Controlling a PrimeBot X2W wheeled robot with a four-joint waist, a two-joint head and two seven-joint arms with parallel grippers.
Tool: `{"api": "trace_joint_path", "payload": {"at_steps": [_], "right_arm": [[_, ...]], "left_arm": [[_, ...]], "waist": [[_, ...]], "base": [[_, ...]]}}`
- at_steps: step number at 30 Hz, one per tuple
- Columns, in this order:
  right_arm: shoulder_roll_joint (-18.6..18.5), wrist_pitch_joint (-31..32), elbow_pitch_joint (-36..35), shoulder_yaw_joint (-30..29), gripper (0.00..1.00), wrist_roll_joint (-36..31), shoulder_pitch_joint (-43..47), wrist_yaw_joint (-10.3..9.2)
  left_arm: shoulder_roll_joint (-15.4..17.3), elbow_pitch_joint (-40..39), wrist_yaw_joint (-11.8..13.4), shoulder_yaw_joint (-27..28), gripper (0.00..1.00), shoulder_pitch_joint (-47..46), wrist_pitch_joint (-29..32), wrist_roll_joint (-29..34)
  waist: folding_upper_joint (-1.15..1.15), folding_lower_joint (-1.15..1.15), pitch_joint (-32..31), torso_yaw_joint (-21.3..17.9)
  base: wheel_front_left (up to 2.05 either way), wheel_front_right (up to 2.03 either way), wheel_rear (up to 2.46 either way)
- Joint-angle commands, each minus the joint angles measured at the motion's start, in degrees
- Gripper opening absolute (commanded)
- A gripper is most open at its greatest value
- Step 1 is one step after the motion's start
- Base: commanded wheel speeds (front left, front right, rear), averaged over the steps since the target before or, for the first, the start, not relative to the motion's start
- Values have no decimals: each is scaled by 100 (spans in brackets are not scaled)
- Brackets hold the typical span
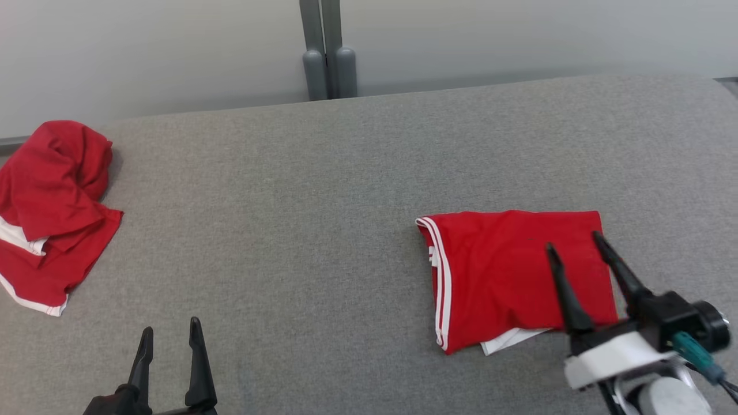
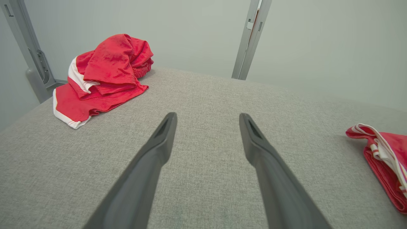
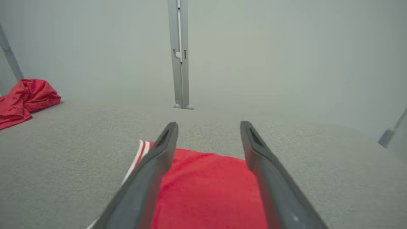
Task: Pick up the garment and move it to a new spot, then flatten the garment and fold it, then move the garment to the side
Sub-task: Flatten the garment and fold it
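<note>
A folded red garment (image 1: 496, 276) with white side stripes lies flat on the right part of the grey table (image 1: 323, 202); its striped edge shows at the right of the left wrist view (image 2: 384, 159) and it spreads under my fingers in the right wrist view (image 3: 206, 187). My right gripper (image 1: 573, 242) hovers over its right half, jaws open, nothing between them. My left gripper (image 1: 171, 334) stands open near the table's front left edge, over bare cloth, holding nothing.
A crumpled red garment with white trim (image 1: 52, 202) is heaped at the table's far left corner, (image 2: 101, 76) (image 3: 25, 98). A grey post (image 1: 327, 52) rises behind the table's back edge against a pale wall.
</note>
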Motion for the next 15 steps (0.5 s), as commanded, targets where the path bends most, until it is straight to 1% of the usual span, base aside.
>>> {"api": "trace_joint_path", "payload": {"at_steps": [1, 3, 6, 8, 10, 15], "right_arm": [[-62, -14, -126, -245, 100, 19, 286, 0], [-168, -14, -264, -607, 100, 26, 537, 0], [-247, -14, -251, -1028, 100, 153, 893, 0], [-272, -13, -124, -1275, 100, 190, 1065, 0], [-199, -14, -16, -1489, 100, 280, 1143, 0], [-186, -15, 160, -1562, 100, 362, 1208, 0]], "left_arm": [[20, -15, -30, 38, 100, 97, 0, 82], [22, -4, -29, 65, 100, 143, 1, 149], [22, 36, -38, 139, 100, 255, 1, 155], [21, 48, -74, 176, 100, 301, 0, 181], [21, 72, -100, 213, 100, 338, 0, 201], [21, 97, -138, 237, 100, 384, 0, 205]], "waist": [[0, 0, -175, -169], [0, 0, -248, -198], [0, 0, -359, -224], [0, 0, -410, -222], [0, 0, -443, -199], [0, 0, -497, -168]], "base": [[0, 0, 0], [0, 0, 0], [0, 0, 0], [0, 0, 0], [0, 0, 0], [0, 0, 0]]}}
